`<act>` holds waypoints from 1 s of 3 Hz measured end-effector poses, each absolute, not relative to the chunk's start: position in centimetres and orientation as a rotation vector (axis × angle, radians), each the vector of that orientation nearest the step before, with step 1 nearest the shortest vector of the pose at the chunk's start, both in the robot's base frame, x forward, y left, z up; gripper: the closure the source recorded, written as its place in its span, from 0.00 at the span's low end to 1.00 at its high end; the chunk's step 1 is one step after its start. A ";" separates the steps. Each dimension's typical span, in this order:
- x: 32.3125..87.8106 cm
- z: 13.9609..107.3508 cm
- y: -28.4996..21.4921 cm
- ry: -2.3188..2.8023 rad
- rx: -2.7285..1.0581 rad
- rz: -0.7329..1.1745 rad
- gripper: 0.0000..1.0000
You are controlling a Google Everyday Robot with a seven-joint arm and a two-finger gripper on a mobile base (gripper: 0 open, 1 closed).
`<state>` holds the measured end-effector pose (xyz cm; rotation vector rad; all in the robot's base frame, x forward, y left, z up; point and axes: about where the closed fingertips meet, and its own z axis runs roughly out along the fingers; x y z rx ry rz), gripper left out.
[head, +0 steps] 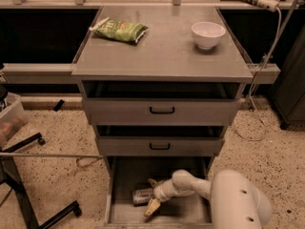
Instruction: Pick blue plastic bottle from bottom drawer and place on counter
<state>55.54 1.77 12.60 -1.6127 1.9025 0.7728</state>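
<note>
Bottle [141,196] lies on its side on the floor of the bottom drawer [187,213], left of centre, long axis roughly left-right. Gripper [152,194] is down in the drawer at the bottle's right end. Fingers look spread, one pale tip [151,207] on the near side and a darker one on the far side. They straddle the bottle rather than squeeze it, and contact is not evident. Step in hand, as judged: closing for the grasp, lift not yet begun. Handling estimate: small thin-walled plastic, light, smooth and round, so likely to roll or squirt out under an off-centre pinch, and the wall may dent if over-squeezed. Best hold is across the labelled mid-body, fingers square to the axis with moderate force. The cap end is too narrow. Counter [162,56] carries a bag [119,30] back left and a bowl [208,34] back right, with free space between them for the placement.
</note>
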 end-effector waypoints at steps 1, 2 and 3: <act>55.5 12.6 1.8 1.902 -1.613 0.773 0.23; 55.5 12.6 1.8 1.902 -1.613 0.773 0.46; 55.4 12.9 1.7 1.904 -1.606 0.779 0.69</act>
